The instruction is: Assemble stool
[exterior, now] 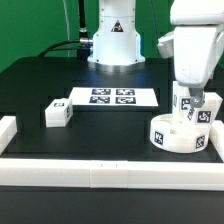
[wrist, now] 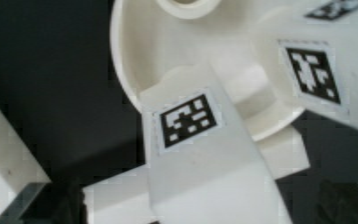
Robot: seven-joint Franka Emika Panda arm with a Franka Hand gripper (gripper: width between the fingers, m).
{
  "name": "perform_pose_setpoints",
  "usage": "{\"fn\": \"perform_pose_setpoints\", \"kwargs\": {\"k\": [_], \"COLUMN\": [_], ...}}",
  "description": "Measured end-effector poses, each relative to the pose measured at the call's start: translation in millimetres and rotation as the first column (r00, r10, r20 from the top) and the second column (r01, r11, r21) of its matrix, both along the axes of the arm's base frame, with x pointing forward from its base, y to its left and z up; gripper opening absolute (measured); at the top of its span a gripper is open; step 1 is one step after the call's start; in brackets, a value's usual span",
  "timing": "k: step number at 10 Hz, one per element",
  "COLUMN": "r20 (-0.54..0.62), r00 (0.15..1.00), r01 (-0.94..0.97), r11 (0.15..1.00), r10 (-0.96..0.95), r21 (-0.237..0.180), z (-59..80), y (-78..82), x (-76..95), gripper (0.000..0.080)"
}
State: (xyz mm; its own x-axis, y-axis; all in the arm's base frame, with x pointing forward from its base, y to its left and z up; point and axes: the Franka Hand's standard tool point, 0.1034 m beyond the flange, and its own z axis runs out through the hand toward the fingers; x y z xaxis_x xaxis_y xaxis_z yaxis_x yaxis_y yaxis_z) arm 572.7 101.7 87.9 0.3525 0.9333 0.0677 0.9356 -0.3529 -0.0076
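We see the robot's fingers [wrist: 19, 206] spread wide and holding nothing, set either side of a white tagged leg [wrist: 190, 122]. The leg rises from the round seat [exterior: 176, 142], at the exterior view's right of the black counter [exterior: 110, 135]. In our judgement, we should centre over the leg, descend squarely and close evenly so it does not tip. A spare leg [exterior: 56, 113] lies well apart.

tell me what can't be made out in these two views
- Exterior view: tips of the claw, lost among white parts above the seat; contact unclear.
- Exterior view: the lone leg, its tag too small to read.
- Wrist view: the seat's rim, cut off by frame edges; the close leg, lower end blurred and cropped.
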Motion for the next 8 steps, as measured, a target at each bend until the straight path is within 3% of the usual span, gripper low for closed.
{"fn": "perform_pose_setpoints", "kwargs": {"k": [2, 6, 7, 8], "r20": [0.006, -0.008, -0.009, -0.009], "r00": [0.996, 0.996, 0.996, 0.996], "r01": [-0.086, -0.085, -0.084, -0.083], "r11": [0.996, 0.996, 0.996, 0.997], "r10": [0.087, 0.085, 0.084, 0.083], "r21": [-0.009, -0.007, -0.007, -0.007], "z": [-0.9, -11.9, -12.2, -12.2], "y": [-1.1, -1.0, -0.9, -1.0], "x": [1.2, -1.0, -1.2, -1.2], "gripper": [0.0649, 0.0649, 0.0612, 0.0467]}}
